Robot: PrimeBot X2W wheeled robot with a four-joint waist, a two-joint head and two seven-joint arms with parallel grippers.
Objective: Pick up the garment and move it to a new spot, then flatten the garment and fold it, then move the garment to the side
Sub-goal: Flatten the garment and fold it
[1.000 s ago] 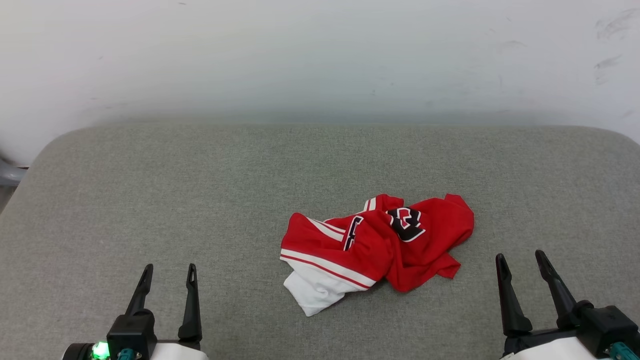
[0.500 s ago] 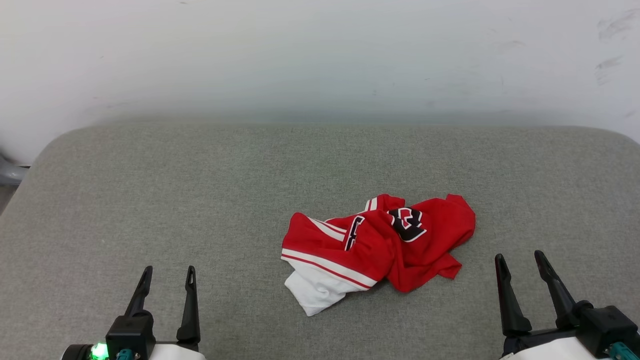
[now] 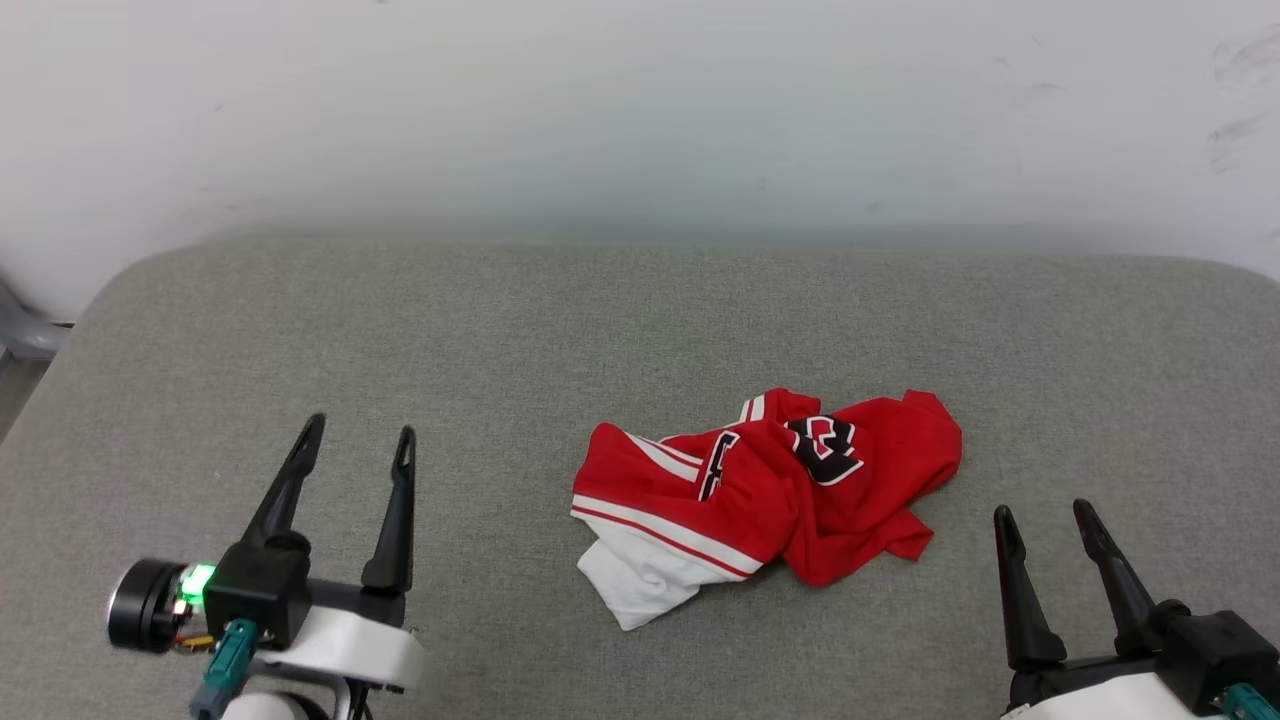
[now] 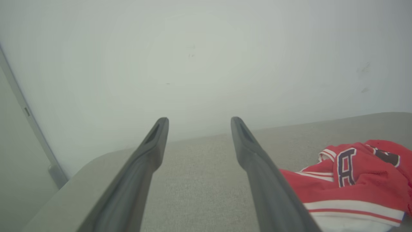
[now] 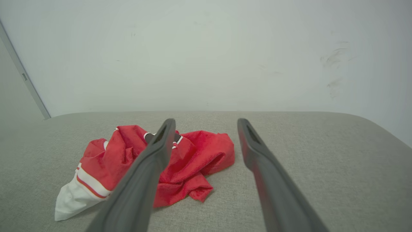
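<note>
The garment (image 3: pixel 770 495), a red jersey with a white sleeve and black print, lies crumpled on the grey cushioned surface (image 3: pixel 520 340), right of centre. It also appears at the right edge in the left wrist view as the garment (image 4: pixel 354 180), and left of centre in the right wrist view as the garment (image 5: pixel 180 161). My left gripper (image 3: pixel 360 438) stands open over the surface, well left of the garment, nothing between its fingers. My right gripper (image 3: pixel 1045 512) is open at the lower right, just right of the garment and apart from it.
A pale wall (image 3: pixel 640 110) rises behind the surface's far edge. The surface rounds off at its left corner (image 3: pixel 110 290), where a grey object (image 3: pixel 25 335) sits beside it. Bare grey fabric lies all around the garment.
My left arm has risen and moved forward into the head view, showing its wrist. The head view has shifted slightly. The garment and right gripper have stayed in place.
</note>
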